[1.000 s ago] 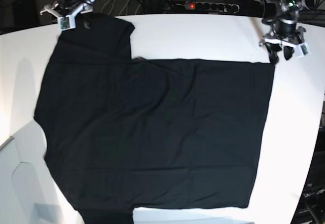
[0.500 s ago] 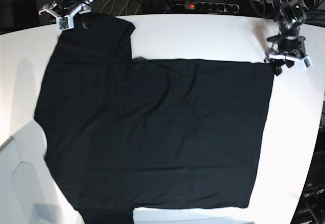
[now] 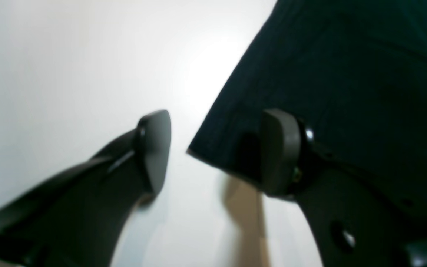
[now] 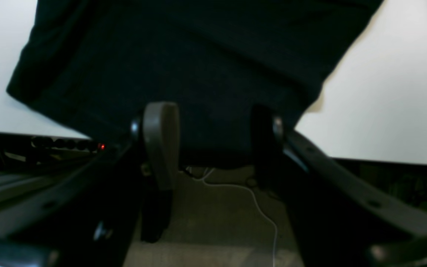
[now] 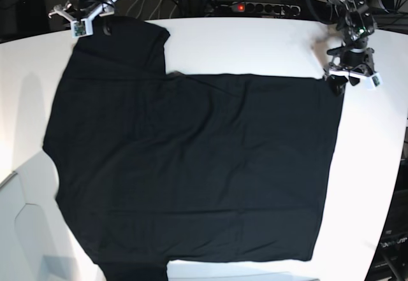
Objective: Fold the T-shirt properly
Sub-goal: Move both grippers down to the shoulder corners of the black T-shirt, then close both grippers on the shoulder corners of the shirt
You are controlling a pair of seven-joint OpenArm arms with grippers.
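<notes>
Right gripper (image 5: 81, 14) hangs released at the far edge of the surface (image 5: 255, 42), its fingers (image 4: 160, 141) spread over the sleeve hem. The T-shirt (image 5: 191, 166) lies flat and spread across the surface. Left gripper (image 5: 344, 77) is released too, straddling the shirt's far hem corner, one finger (image 3: 278, 152) over cloth, the other over bare surface.

Left end effector (image 3: 213, 155) jaws apart; right end effector (image 4: 208, 141) jaws apart
</notes>
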